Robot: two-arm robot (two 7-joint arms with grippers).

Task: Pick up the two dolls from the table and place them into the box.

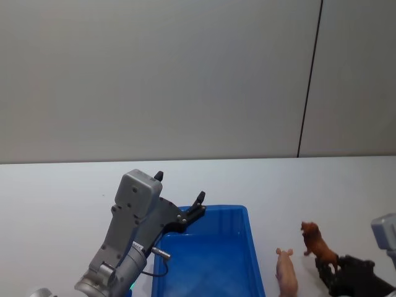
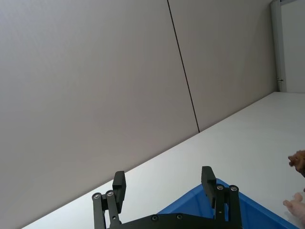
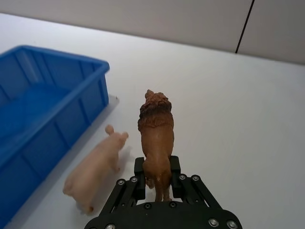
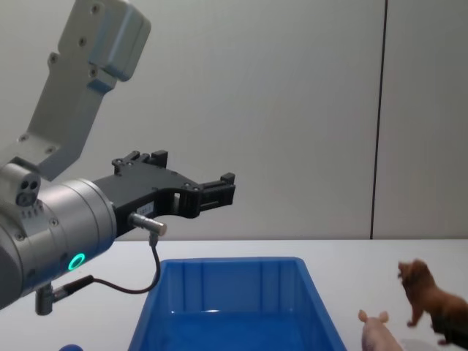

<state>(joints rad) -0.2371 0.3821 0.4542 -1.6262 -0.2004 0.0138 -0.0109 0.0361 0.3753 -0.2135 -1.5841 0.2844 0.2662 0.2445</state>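
Grey wall (image 1: 154, 74) with one dark seam (image 1: 309, 80) backs the white desk (image 1: 62, 185), where the blue box (image 1: 252, 247) sits close to us. Just right of the box lies the pig (image 3: 95, 169), and just right of the pig stands the lion (image 3: 155, 129). Our right tool (image 3: 157, 168) pinches the lion by its hindquarters; we cannot tell whether its feet are off the desk. Our left tool (image 1: 179, 187) hangs spread and holding nothing above the box's far left corner. We see three risks. The hold is at the rear end only, so the heavy mane may tip the lion forward or let it slip out on the lift. The pig lies between the lion and the box, so a low sweep could knock it away. A carry that ends too far left could meet the left tool.
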